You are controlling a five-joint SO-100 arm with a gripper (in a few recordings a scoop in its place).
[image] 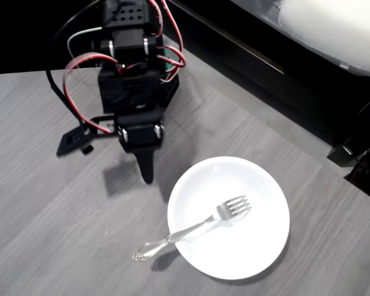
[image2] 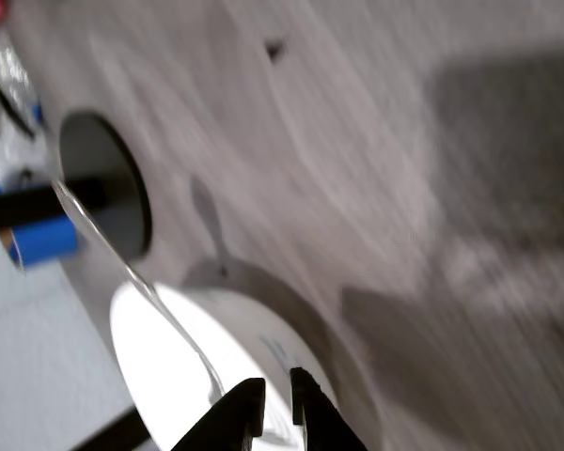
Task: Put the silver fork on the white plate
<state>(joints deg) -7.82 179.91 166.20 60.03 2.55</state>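
The silver fork (image: pixel 194 229) lay across the white plate (image: pixel 259 253), handle overhanging; the gripper (image: pixel 147 176) hovered beside it, jaws nearly closed, empty.

Looks like a home room w/ a hobby robot setup, not a lab. Grey wood-grain table (image: pixel 43 203) fills most of the overhead view. Upper right of that frame: dark bench or low furniture edge (image: pixel 253 61) w/ a pale cushion (image: pixel 333 31) on it, like a sofa or bed. Tableware on the table: white plate (image: pixel 246 246) w/ a fork (image: pixel 194 228) across its rim. Wrist view, left side: blurred clutter past the table edge, incl. sth blue (image2: pixel 42 241).
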